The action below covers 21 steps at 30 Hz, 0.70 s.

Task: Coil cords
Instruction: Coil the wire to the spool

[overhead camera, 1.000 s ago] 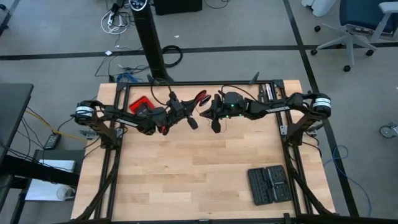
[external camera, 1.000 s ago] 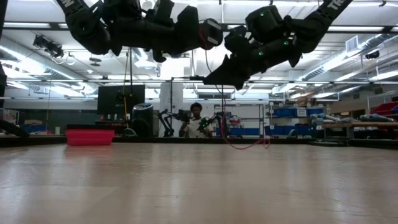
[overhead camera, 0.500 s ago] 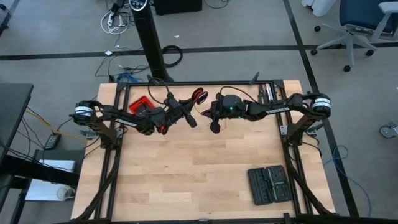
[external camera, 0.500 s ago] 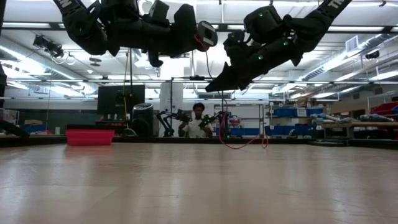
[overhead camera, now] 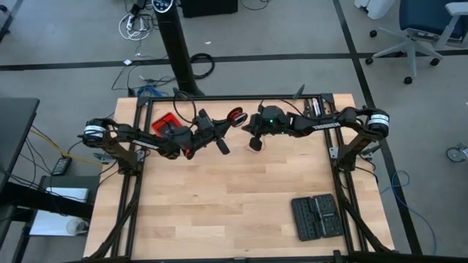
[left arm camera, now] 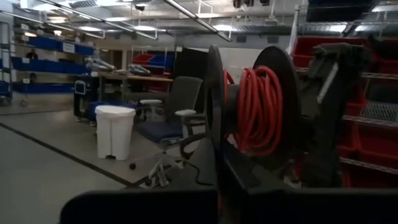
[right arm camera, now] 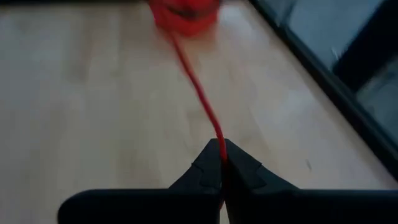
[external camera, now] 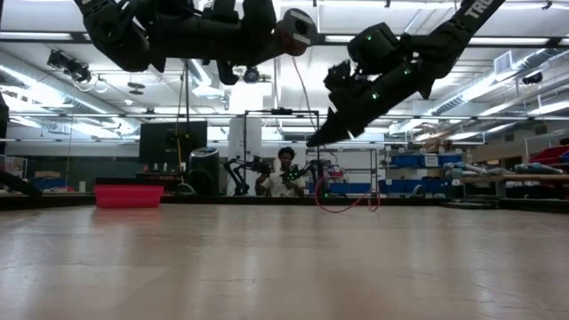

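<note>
You have one red wire [right arm camera: 200, 99], one spool [left arm camera: 255, 109], one red box [overhead camera: 166, 123], two grippers [overhead camera: 219, 146] [overhead camera: 255, 143].

My left gripper [overhead camera: 219, 146] and right gripper [overhead camera: 254, 143]: both raised mid-table, tips near each other, fingers closed.

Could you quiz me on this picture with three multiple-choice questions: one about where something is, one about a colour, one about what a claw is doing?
1. Where is the black spool?
A. Lying on the table
B. Held up in the air by the left claw
C. On the floor

2. What colour is the wire wound on it?
A. Red
B. Blue
C. White

3. What is the right claw doing?
A. Wide open
B. Shut on nothing
C. Shut on the wire

Answers: 1 B, the low view shows the spool high above the tabletop. 2 A, the left wrist view shows red coils. 3 C, the right wrist view shows the wire running out from between closed tips.
</note>
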Tool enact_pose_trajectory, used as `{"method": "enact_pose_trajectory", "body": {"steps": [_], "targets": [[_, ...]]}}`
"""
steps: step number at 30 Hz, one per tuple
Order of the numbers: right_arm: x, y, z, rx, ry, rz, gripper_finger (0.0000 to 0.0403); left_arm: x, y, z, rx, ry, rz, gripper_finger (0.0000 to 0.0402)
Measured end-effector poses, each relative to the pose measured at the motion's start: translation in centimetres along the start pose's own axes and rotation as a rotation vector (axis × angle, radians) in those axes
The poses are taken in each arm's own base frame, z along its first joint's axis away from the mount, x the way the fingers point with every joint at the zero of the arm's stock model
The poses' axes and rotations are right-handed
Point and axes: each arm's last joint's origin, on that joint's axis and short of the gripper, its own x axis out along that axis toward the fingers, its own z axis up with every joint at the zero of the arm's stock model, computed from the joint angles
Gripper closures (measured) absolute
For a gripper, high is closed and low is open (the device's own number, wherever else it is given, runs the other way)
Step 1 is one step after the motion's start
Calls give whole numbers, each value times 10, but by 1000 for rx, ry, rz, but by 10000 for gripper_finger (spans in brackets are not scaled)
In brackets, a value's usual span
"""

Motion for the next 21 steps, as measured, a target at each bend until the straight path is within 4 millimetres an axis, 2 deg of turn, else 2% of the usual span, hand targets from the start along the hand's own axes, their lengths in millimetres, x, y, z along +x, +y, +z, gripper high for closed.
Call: {"method": "enact_pose_trajectory", "body": {"steps": [6,12,16,21], "targets": [[-1,-14,-9,36,82,-33,371,-4,-1,10,15,39,-39,401],[-10,-19,-2,74,36,62,323,-10,0,24,32,72,-107,401],[-25,-18,8,76,6,133,281,-13,0,26,52,117,-149,401],[-51,-18,18,79,14,142,229,-14,-3,24,103,128,-240,401]]}}
